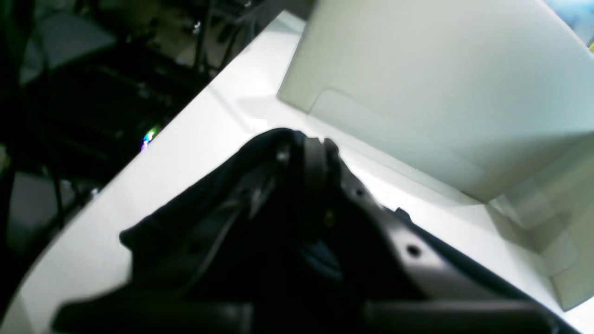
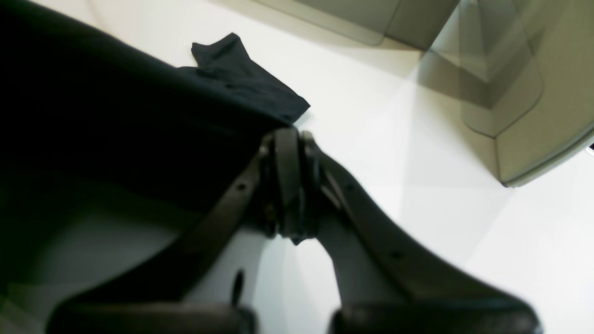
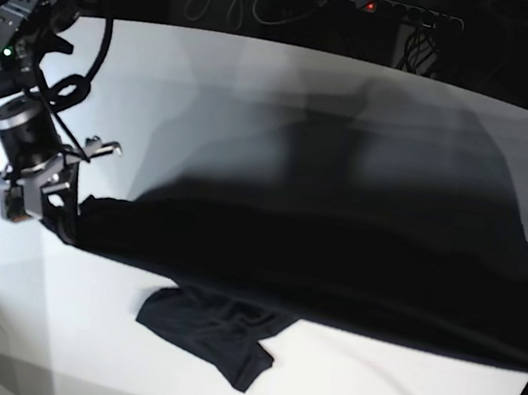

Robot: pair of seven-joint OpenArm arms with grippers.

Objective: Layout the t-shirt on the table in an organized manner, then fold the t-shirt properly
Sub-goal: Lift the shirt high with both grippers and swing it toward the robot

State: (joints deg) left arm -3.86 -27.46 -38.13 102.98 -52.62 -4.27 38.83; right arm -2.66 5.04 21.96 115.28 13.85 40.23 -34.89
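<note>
Base view: t-shirt point(image 3: 333, 270) stretched taut between both arms above table point(image 3: 262, 86), one sleeve drooping onto tabletop at near edge. Right gripper point(image 3: 63, 215) seen at view's left, jaws pinched on shirt edge; opposite shirt end runs off frame.

Left wrist view: left gripper point(image 1: 315, 148) jaws closed on black fabric, white cardboard box point(image 1: 441, 83) just beyond, dark clutter past table edge.

Right wrist view: jaws closed on shirt edge, fabric blocking left half; box corner at far right.
</note>
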